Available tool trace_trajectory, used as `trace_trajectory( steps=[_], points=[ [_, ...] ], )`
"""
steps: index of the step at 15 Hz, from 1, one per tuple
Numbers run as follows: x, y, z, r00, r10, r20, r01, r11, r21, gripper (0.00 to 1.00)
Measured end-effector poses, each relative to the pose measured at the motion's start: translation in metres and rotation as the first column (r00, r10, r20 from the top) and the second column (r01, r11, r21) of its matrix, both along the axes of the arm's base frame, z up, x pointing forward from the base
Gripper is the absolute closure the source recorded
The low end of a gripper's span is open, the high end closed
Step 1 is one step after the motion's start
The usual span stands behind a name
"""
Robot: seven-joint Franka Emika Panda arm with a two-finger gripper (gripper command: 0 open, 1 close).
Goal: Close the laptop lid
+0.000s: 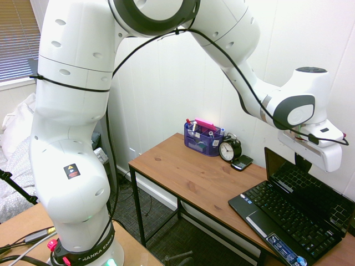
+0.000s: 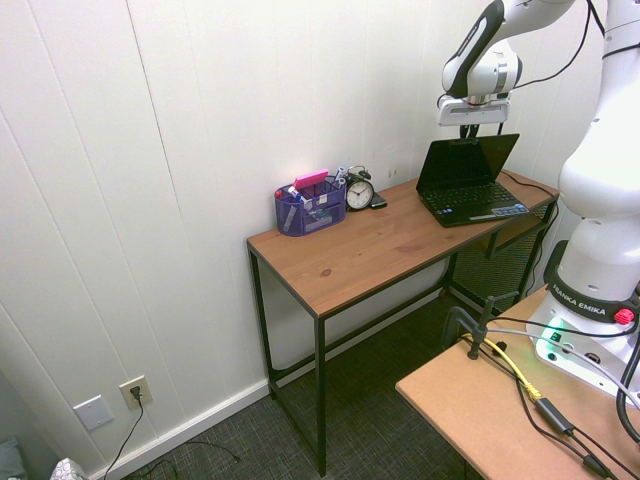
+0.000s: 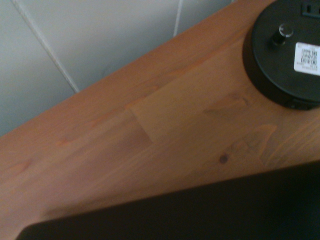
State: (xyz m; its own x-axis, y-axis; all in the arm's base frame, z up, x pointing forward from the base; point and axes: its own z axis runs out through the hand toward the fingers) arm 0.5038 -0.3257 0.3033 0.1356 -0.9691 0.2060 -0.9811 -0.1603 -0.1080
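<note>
White panelled walls back a narrow wooden desk [image 2: 380,250]. At its end the small black netbook's thin lid [image 2: 468,160] stands upright, open. The white arm's gripper [image 2: 468,130] hangs just above its top edge — fingers closed, holding nothing. Approach step; next, push the lid forward and down.

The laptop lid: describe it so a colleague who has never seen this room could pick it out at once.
Find the wooden table against the white panelled wall; a small black laptop sits open at the end nearest the robot. The laptop lid is its raised thin black panel with the dark screen, directly under the gripper. Unlike the flat keyboard base, it stands nearly upright.
</note>
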Motion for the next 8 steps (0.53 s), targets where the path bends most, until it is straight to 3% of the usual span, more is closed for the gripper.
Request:
trace_trajectory(
  steps=[8],
  points=[
    [-0.038, 0.009, -0.041, 0.996, 0.019, -0.083, -0.015, 0.999, 0.048, 1.0]
  ],
)
